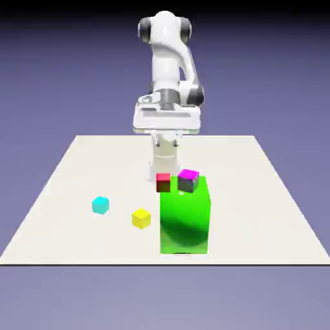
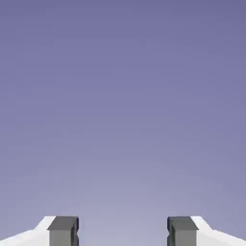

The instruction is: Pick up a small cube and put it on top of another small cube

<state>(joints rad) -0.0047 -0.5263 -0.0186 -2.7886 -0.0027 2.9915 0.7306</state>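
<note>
The small cyan cube (image 1: 100,205) lies on the white table (image 1: 77,167) toward the exterior view's left. Right of it sits a yellow small cube (image 1: 141,218). A red small cube (image 1: 164,182) rests further back, near the middle. My gripper (image 1: 166,121) hangs high above the table's far part, well away from all cubes. In the hand view the gripper (image 2: 123,231) is open, its grey fingertips (image 2: 63,230) wide apart with nothing between them. That view holds only the blue-violet backdrop and no cube.
A big green block (image 1: 185,216) stands near the table's front edge, right of the yellow cube. A dark cube with a magenta top (image 1: 188,180) sits on top of the block, beside the red cube.
</note>
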